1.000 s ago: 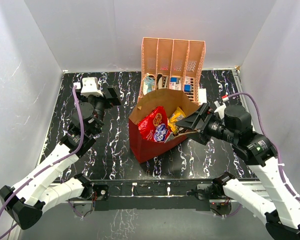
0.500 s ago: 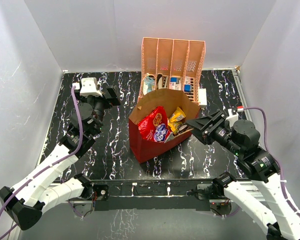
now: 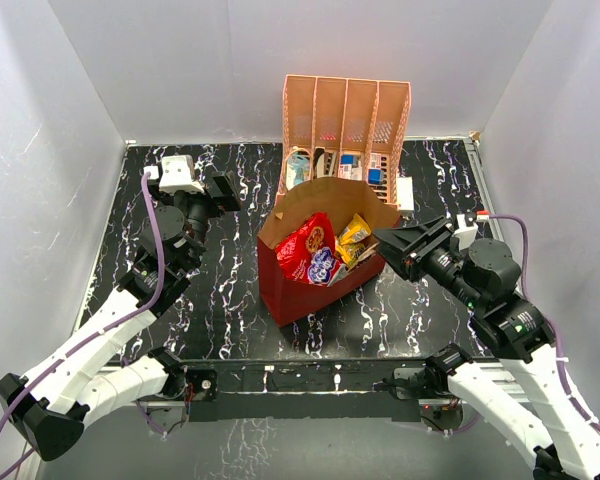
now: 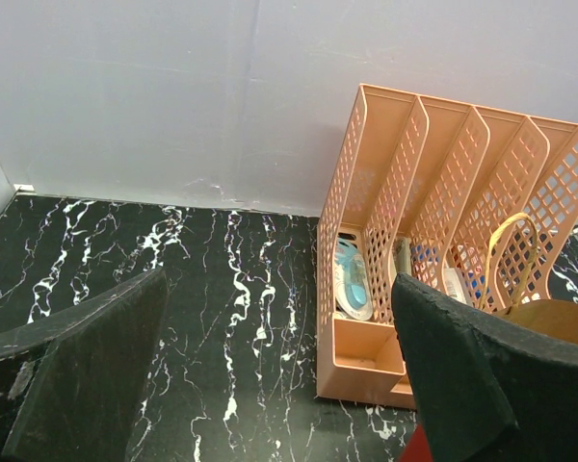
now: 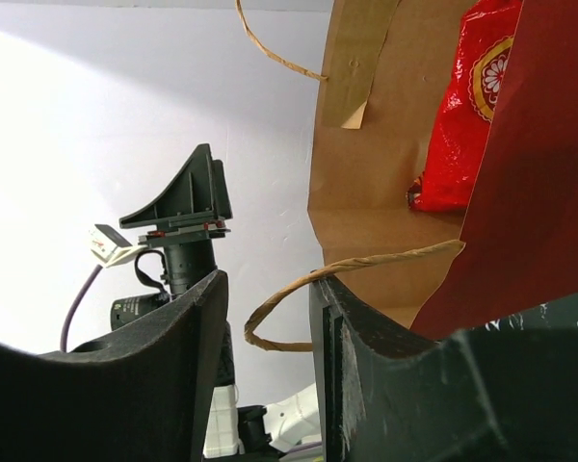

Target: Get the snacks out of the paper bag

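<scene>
The paper bag (image 3: 315,292), red outside and kraft inside, stands open mid-table. In it are a large red cookie bag (image 3: 308,248) and yellow packets (image 3: 354,235). My right gripper (image 3: 383,242) is at the bag's right rim. In the right wrist view it (image 5: 266,289) is open, and the bag's twine handle (image 5: 366,269) loops through the gap between the fingers, which are not closed on it. The red cookie bag (image 5: 462,106) shows inside the kraft wall (image 5: 385,144). My left gripper (image 3: 225,190) is wide open and empty over the table left of the bag; the left wrist view (image 4: 279,327) shows it empty too.
A peach slotted rack (image 3: 345,120) with small blue-white items stands right behind the bag; the left wrist view (image 4: 433,192) shows it too. A small white item (image 3: 405,193) lies right of the rack. White walls close the black marbled table (image 3: 220,290) on three sides.
My right arm's wrist has swung down and to the right, while its fingers stay at the bag's right rim. The left arm and the bag have not moved.
</scene>
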